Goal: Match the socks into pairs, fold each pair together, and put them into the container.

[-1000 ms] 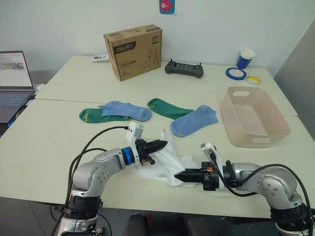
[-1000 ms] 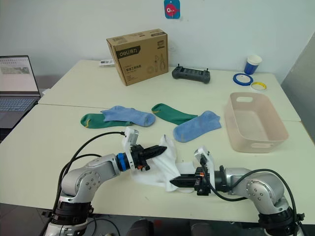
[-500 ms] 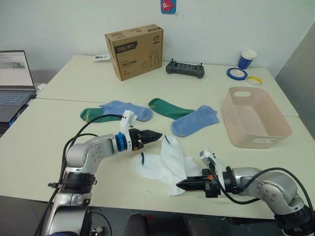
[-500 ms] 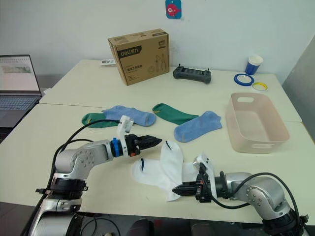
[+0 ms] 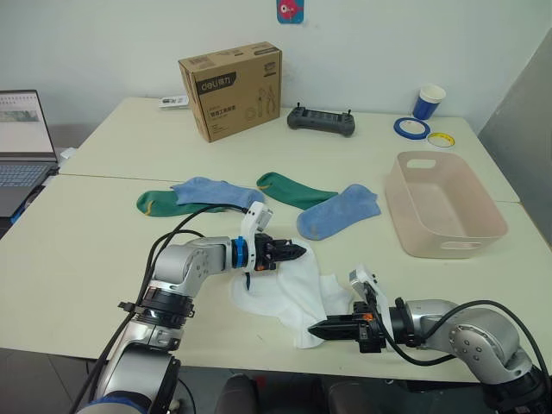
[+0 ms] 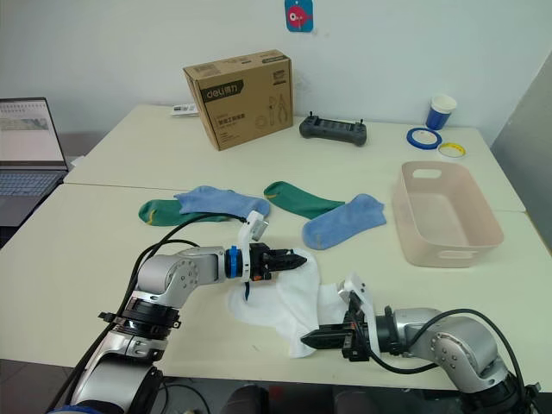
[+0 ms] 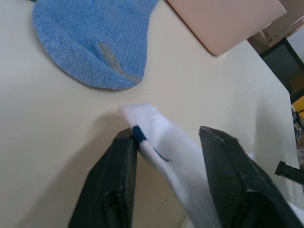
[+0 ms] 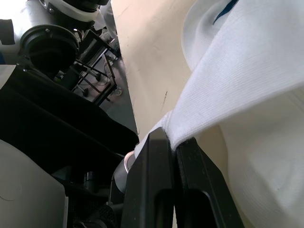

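Two white socks (image 5: 285,289) lie overlapped and rumpled near the table's front edge. My left gripper (image 5: 293,252) is at their far edge, open, with a sock corner (image 7: 164,147) between its fingers (image 7: 109,190). My right gripper (image 5: 316,329) is shut on the near edge of a white sock (image 8: 247,76). Behind them lie two light blue socks (image 5: 216,191) (image 5: 339,212) and two dark green socks (image 5: 159,203) (image 5: 293,190). The pale pink container (image 5: 479,216) stands to the right, with nothing in it.
A brown cardboard box (image 5: 231,90) and a black controller (image 5: 322,121) sit at the back. A blue paper cup (image 5: 430,101) and two tape rolls (image 5: 413,128) are at the back right. A laptop (image 5: 21,129) is at the far left.
My left gripper let go of the raised white sock, drew back to the left, then came right again to the sock's far edge. The right gripper kept its hold near the front edge.
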`<state>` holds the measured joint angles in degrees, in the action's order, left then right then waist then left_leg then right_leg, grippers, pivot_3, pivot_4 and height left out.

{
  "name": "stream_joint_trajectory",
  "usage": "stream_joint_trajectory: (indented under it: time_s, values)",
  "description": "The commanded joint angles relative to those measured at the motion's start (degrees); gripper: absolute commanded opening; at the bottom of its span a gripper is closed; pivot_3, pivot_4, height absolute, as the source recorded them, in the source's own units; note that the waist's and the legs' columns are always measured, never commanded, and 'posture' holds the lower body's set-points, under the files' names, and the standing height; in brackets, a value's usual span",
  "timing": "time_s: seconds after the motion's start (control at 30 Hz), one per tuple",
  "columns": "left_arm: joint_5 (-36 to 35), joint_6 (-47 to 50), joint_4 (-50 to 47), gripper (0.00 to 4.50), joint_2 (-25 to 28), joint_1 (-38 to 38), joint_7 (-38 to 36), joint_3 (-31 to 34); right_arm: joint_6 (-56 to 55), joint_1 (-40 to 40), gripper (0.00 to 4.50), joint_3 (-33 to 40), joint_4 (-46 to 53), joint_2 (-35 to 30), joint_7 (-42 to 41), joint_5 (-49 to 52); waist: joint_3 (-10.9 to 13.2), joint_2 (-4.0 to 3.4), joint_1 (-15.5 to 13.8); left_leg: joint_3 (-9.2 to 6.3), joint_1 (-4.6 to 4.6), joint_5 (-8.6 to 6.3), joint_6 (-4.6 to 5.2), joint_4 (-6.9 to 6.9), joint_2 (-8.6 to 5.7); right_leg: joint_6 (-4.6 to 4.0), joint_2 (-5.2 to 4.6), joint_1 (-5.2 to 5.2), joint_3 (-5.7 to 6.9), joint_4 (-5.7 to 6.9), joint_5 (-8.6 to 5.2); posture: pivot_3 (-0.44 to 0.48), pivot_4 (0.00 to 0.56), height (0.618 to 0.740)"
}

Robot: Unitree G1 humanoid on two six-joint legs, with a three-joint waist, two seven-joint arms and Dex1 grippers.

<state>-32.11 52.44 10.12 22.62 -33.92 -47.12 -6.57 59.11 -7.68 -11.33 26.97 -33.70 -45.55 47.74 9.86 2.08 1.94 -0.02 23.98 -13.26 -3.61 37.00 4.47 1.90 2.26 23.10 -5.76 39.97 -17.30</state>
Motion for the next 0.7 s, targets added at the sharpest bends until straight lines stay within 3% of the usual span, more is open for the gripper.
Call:
stream_joint_trajectory:
  time_s: [0.03, 0.1, 0.23, 0.47, 0.7]
  values:
    - [0.1, -1.26, -0.68, 0.52, 1.07, -0.42, -1.06, 2.04, -0.25, 0.22, 0.0, 1.05, 2.84, -0.4, 0.26, 0.95, 0.0, 0.0, 0.0, 0.0, 0.0, 0.0, 0.0, 0.0, 0.0, 0.0, 0.0, 0.0, 0.0, 0.0, 0.0, 0.0, 0.15, 0.74]
    - [-1.02, -1.05, -1.79, 0.04, 1.38, 0.54, -1.05, 3.94, -0.11, 0.22, 0.0, 1.44, 3.07, -0.82, 0.06, 1.39, 0.0, 0.0, 0.0, 0.0, 0.0, 0.0, 0.0, 0.0, 0.0, 0.0, 0.0, 0.0, 0.0, 0.0, 0.0, 0.0, 0.15, 0.74]
    - [-2.95, -0.5, -6.64, 0.04, 2.02, 4.24, -0.24, 7.58, 0.41, -0.6, 0.0, 2.64, 3.01, -2.05, -0.66, 2.75, 0.0, 0.0, 0.04, 0.0, 0.0, 0.0, 0.0, -0.01, 0.01, 0.0, 0.0, 0.0, -0.01, 0.0, 0.0, 0.0, 0.15, 0.74]
    - [-9.09, 0.67, -17.41, 0.04, -0.5, 14.04, 7.78, 18.39, 0.59, -7.59, 0.0, 2.82, -4.2, -6.58, -7.34, 2.0, 0.0, 0.0, -0.01, 0.02, -0.02, 0.0, 0.0, 0.03, 0.03, 0.01, -0.02, -0.03, -0.02, 0.0, 0.0, 0.0, 0.15, 0.74]
    - [-9.07, -3.0, -25.76, 0.04, -4.62, 23.47, 14.71, 19.79, -2.08, -16.34, 0.0, -2.24, -13.76, -7.57, -14.68, -3.63, 0.0, 0.0, -0.1, 0.04, -0.04, 0.0, 0.0, 0.01, 0.02, 0.0, -0.03, -0.04, -0.02, -0.02, 0.01, 0.0, 0.15, 0.74]
